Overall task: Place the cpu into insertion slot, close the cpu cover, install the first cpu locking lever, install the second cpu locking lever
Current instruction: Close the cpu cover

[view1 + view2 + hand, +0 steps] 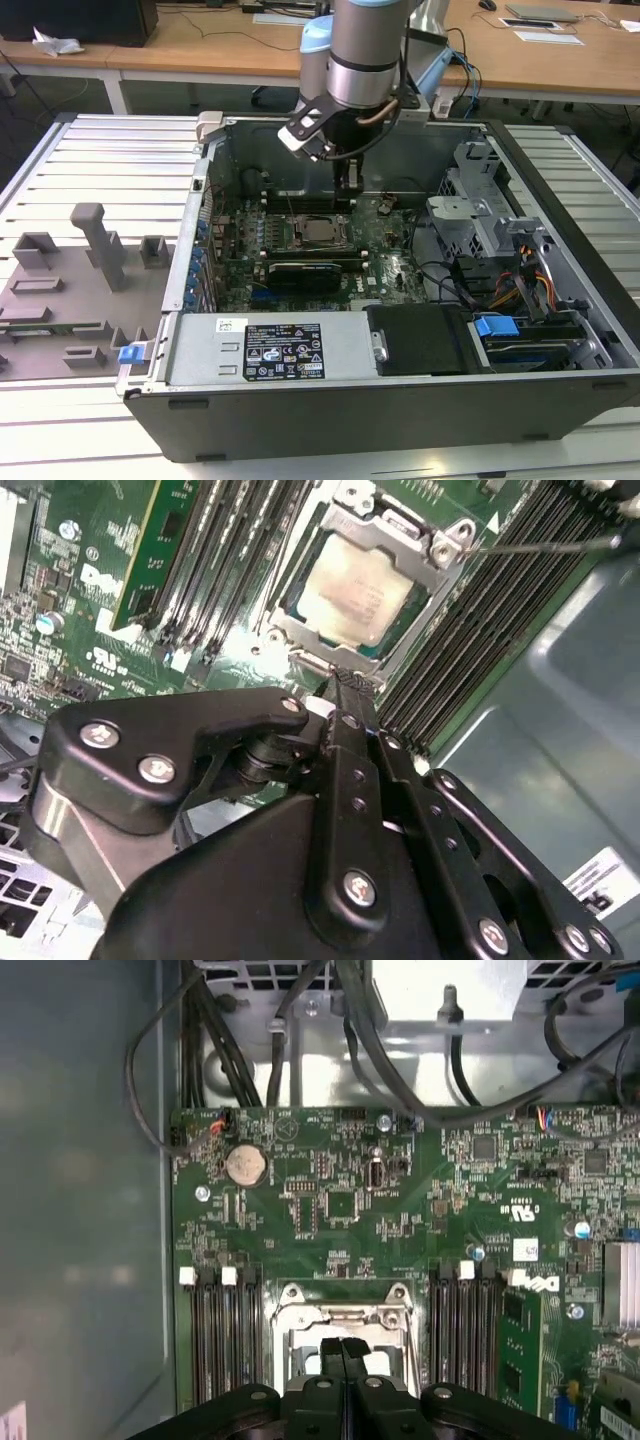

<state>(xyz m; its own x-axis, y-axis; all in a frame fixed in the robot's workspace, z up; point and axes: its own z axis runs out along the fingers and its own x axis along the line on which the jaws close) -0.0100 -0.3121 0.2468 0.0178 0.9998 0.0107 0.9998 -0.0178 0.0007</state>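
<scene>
The cpu (350, 585) lies flat in the insertion slot (320, 232) on the green motherboard (340, 1200), silver top up. The cpu cover (400, 530) rests down around it, and the chip shows through its window. A thin metal locking lever (545, 546) runs from the socket's corner out over the black memory slots. My gripper (350, 683) hangs just above the socket's edge with its black fingers pressed together and nothing between them. In the first wrist view the gripper (343, 1345) hides the middle of the cpu (300, 1352). In the exterior view the gripper (348, 182) sits inside the case.
Black memory slots (490, 620) flank the socket on both sides. A labelled power supply (285, 348) and a drive cage (500, 260) with cables crowd the case. A grey fixture plate (70, 290) lies at the exterior view's left. Case walls (80, 1210) stand close.
</scene>
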